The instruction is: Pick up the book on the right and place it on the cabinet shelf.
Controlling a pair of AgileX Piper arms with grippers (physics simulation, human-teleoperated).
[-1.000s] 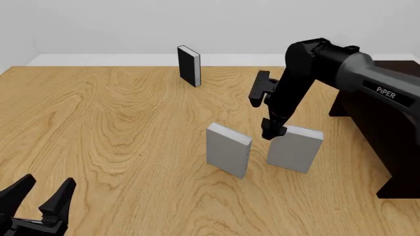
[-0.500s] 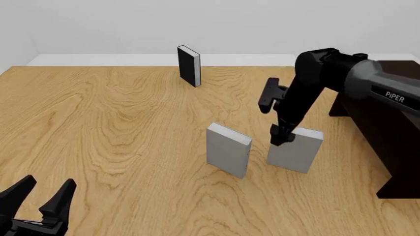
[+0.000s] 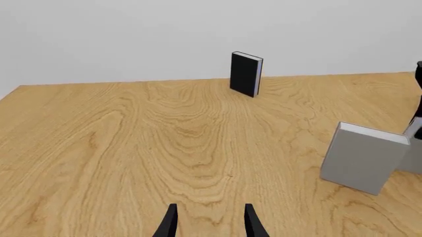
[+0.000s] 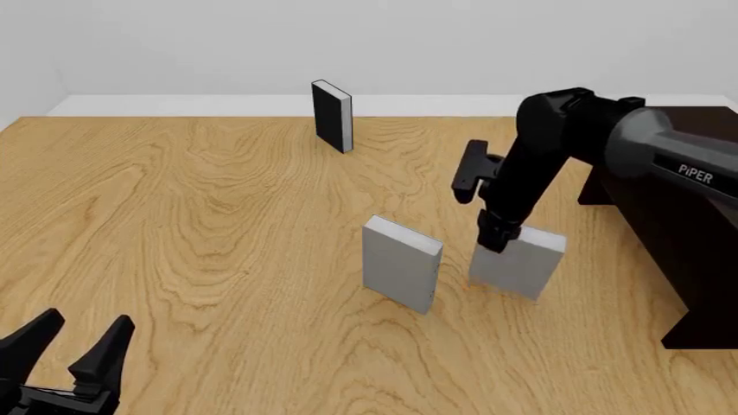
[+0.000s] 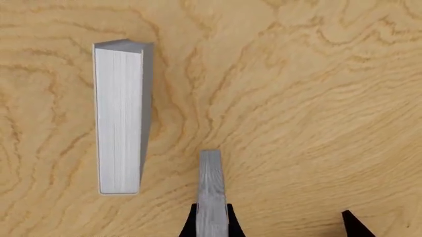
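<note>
Matt grey book [image 4: 521,264]; grained wooden table [image 4: 207,216]

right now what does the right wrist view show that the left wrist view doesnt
Only the right wrist view shows the right gripper shut on the top edge of the book, seen from above.

Only the left wrist view shows the thin black book standing far back, the white wall, and the left gripper open over bare wood.

Both show the other grey book standing upright on the wooden table.
</note>
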